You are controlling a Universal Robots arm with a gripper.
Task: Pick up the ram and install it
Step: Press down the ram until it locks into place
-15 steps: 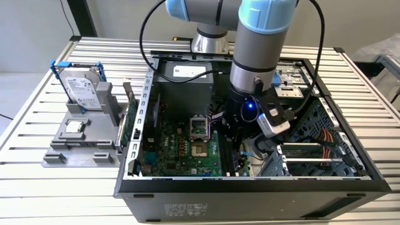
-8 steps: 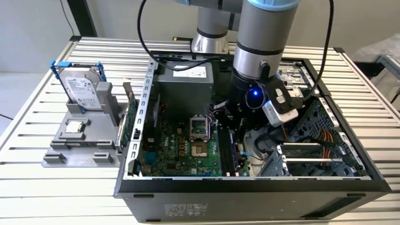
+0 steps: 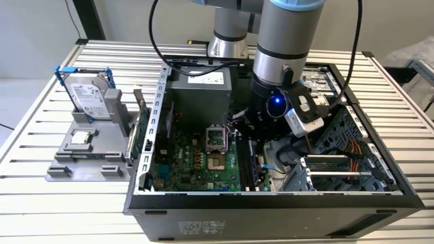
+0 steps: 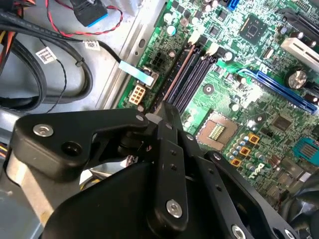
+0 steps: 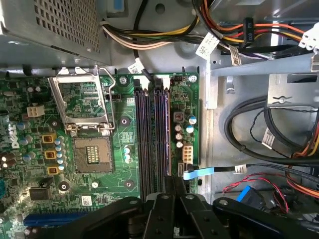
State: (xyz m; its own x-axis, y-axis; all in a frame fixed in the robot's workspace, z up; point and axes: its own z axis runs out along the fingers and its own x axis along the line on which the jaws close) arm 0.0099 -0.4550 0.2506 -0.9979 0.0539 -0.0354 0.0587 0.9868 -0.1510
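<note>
The arm reaches steeply down into an open black metal computer case [image 3: 271,203] on a ribbed metal surface [image 3: 40,203]. Its black tool [image 4: 167,112] hangs just above the long dark memory slots [image 5: 152,139] on the green motherboard [image 5: 30,164], beside the square silver processor socket [image 5: 92,157]. The fingers sit drawn together on a thin dark edge, probably the ram [image 5: 175,183], over the slots.
</note>
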